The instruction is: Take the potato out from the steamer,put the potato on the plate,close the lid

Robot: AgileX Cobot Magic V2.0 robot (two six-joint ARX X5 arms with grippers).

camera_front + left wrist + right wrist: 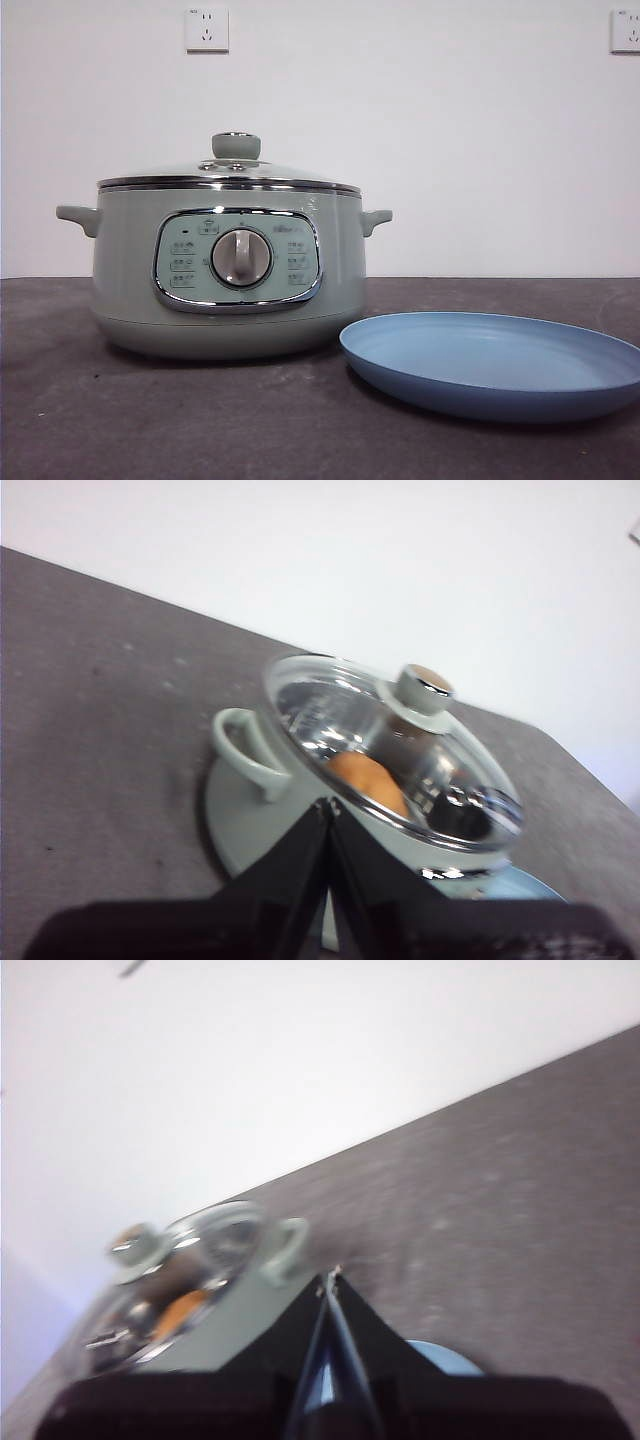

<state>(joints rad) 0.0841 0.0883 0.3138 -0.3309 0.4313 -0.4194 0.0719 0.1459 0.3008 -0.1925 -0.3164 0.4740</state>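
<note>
**Lid on, potato inside, both arms waiting**

Nearest the front camera lies the plate point(495, 365), light blue and shallow, flat on the dark grey desk point(120, 420), just beside the steamer's base on the side away from the left arm. It holds nothing. The steamer point(225, 275) stands upright, its dial panel facing the front camera. The lid point(232, 172) sits closed and level on the pot's rim, knob up.

From the left wrist, the potato point(368, 780) shows orange-brown through the glass, lying inside the pot.

Left end effector point(329, 805): clenched, jaw tips meeting, grasping nothing, raised clear of the steamer near one side handle. Right end effector point(332, 1278): likewise clenched and empty, raised on the opposite side, picture blurred. Neither arm appears in the front view.
</note>
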